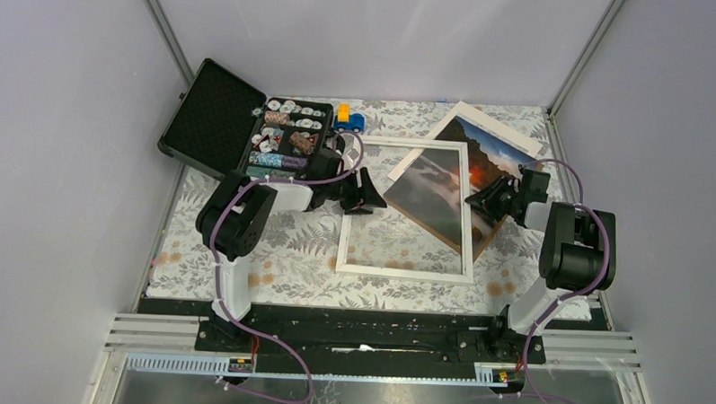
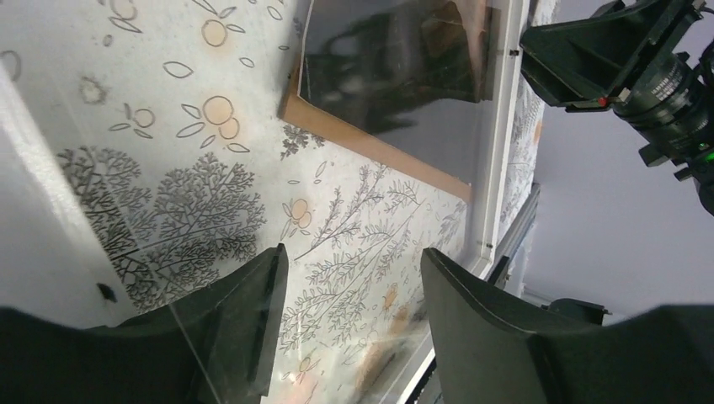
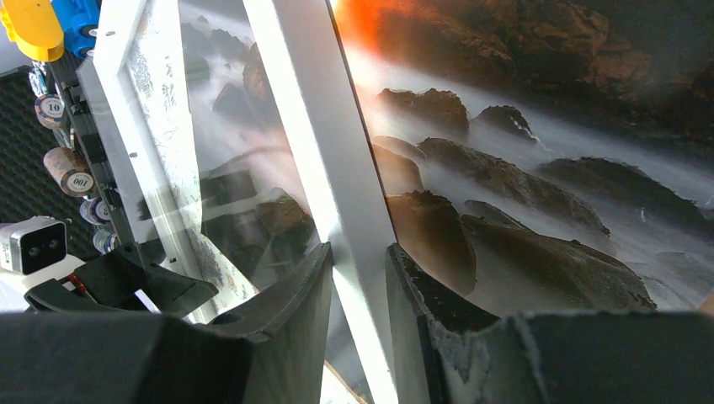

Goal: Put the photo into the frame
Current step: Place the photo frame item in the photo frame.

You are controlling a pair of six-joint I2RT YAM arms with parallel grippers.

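Note:
The white frame (image 1: 404,272) lies flat mid-table, with the floral cloth showing through its glass. The photo (image 1: 489,153), dark rocks, mist and an orange sun, lies tilted under the frame's right side and sticks out past it at the back right. My right gripper (image 1: 486,199) is part open over the frame's right rail (image 3: 320,126), one finger on each side, with the photo (image 3: 522,168) just beyond. At the frame's left rail my left gripper (image 1: 373,192) stands open. In the left wrist view its jaws (image 2: 354,257) stand wide apart, with only glass and cloth between them.
An open black case (image 1: 212,116) with poker chips stands at the back left, with a blue and yellow toy car (image 1: 347,119) beside it. A cream mat board (image 1: 505,128) lies under the photo's far end. A brown board edge (image 2: 370,145) shows beneath the photo.

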